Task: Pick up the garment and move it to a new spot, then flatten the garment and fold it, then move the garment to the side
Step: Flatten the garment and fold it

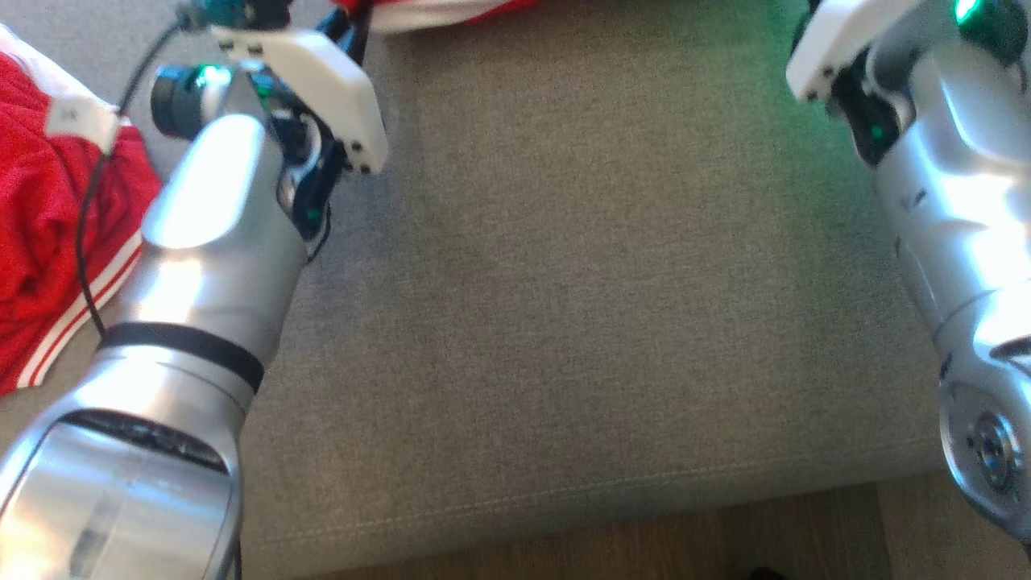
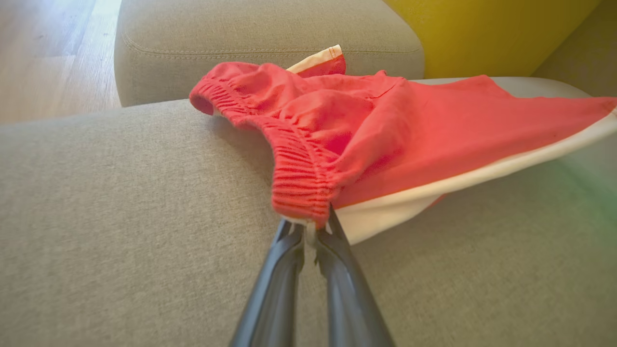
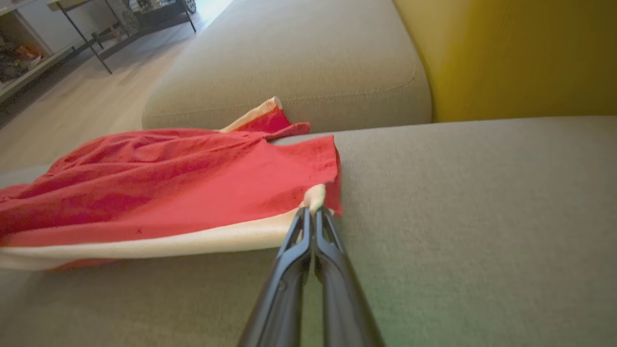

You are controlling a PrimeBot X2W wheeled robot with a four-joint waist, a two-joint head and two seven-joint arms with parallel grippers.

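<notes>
The garment (image 2: 385, 125) is a pair of red shorts with an elastic waistband and a white band along one edge. It is stretched between my two grippers, low over the grey sofa cushion (image 2: 120, 217). In the left wrist view my left gripper (image 2: 313, 227) is shut on the gathered waistband end. My right gripper (image 3: 312, 210) is shut on the white-edged corner of the garment (image 3: 183, 183) at the other end. In the head view both silver forearms reach away from me, and a strip of the garment (image 1: 435, 11) shows at the top edge.
A second red cloth with white stripes (image 1: 40, 234) lies on the cushion left of my left forearm (image 1: 209, 242). A yellow backrest (image 3: 520, 53) rises behind the seat, and another grey cushion (image 3: 308, 62) adjoins it. Wooden floor (image 1: 725, 532) runs along the cushion's front edge.
</notes>
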